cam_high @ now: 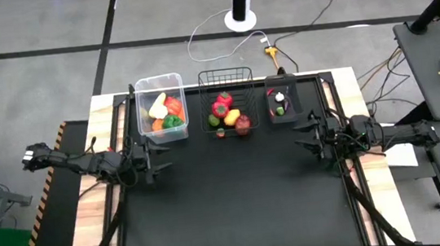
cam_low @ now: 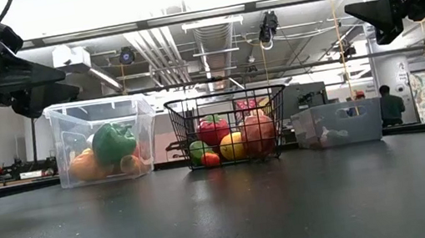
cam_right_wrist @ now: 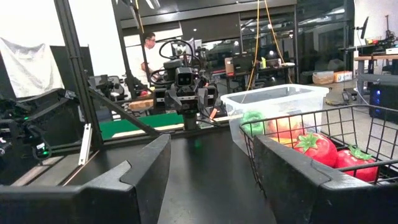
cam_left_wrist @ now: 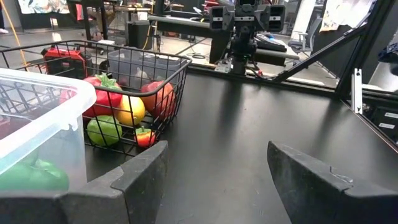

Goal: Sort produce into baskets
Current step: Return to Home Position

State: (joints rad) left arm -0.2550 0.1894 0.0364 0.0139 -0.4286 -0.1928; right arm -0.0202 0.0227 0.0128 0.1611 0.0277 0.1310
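Observation:
Three baskets stand in a row at the table's far edge: a clear plastic tub on the left holding orange, yellow, red and green produce, a black wire-mesh basket in the middle with red, green and yellow pieces, and a small dark bin on the right with small white and green pieces. My left gripper hovers open and empty at the table's left, near the tub. My right gripper hovers open and empty at the right, near the dark bin.
The black mat stretches from the baskets to the near edge. A person stands in the room far behind the table. Desks with equipment stand off the table's right side.

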